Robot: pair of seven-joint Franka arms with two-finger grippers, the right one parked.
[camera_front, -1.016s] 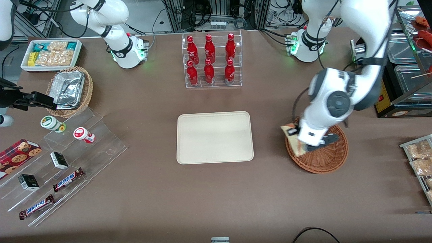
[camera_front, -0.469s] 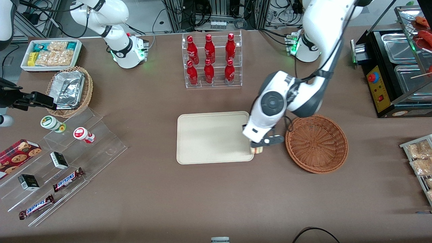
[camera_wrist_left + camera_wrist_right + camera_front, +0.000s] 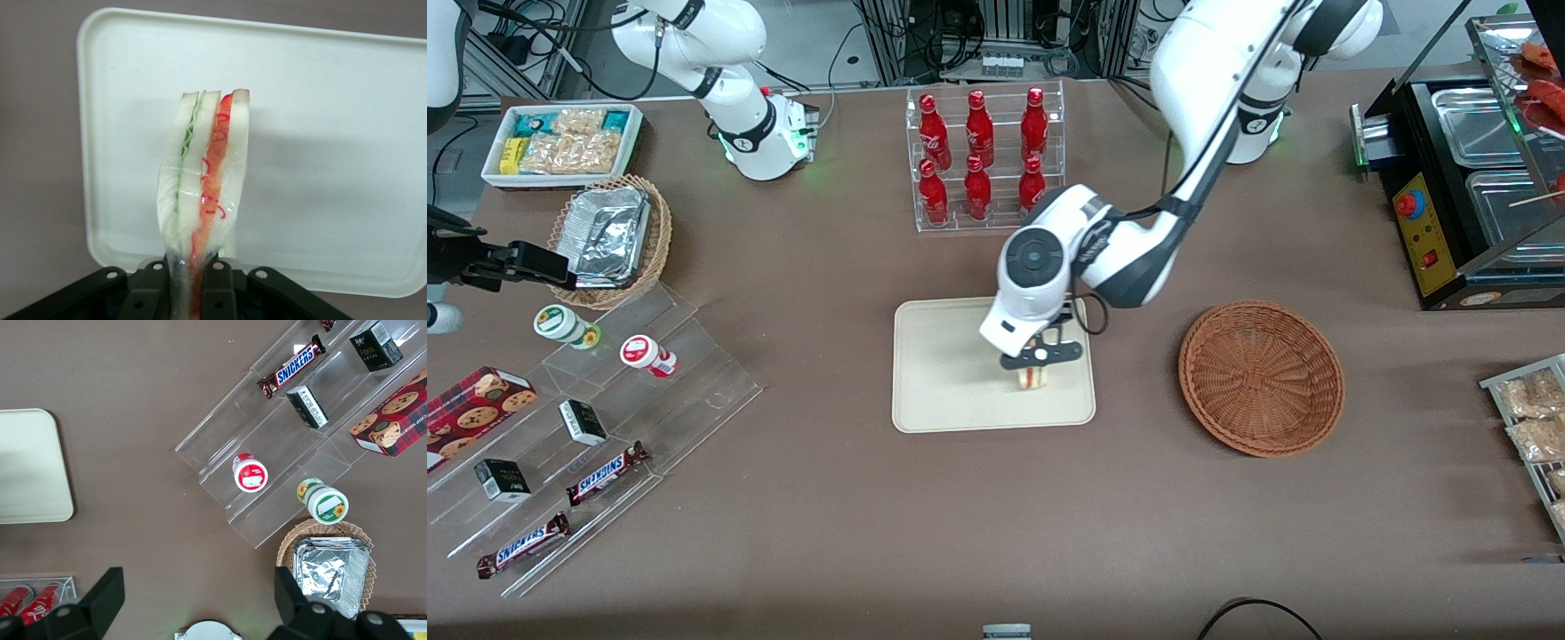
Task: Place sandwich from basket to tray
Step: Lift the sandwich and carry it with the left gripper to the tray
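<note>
Front view: the smooth cream tray [image 3: 960,373] is rectangular with rounded corners, and the round woven basket [image 3: 1261,378] beside it holds nothing. The gripper [image 3: 1039,360] hangs over the tray, fingers clamped on the wrapped sandwich [image 3: 203,187], white bread with green and red filling.

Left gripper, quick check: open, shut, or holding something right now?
Left gripper: shut on the sandwich, holding it above the tray; the basket sits empty beside the tray.
</note>
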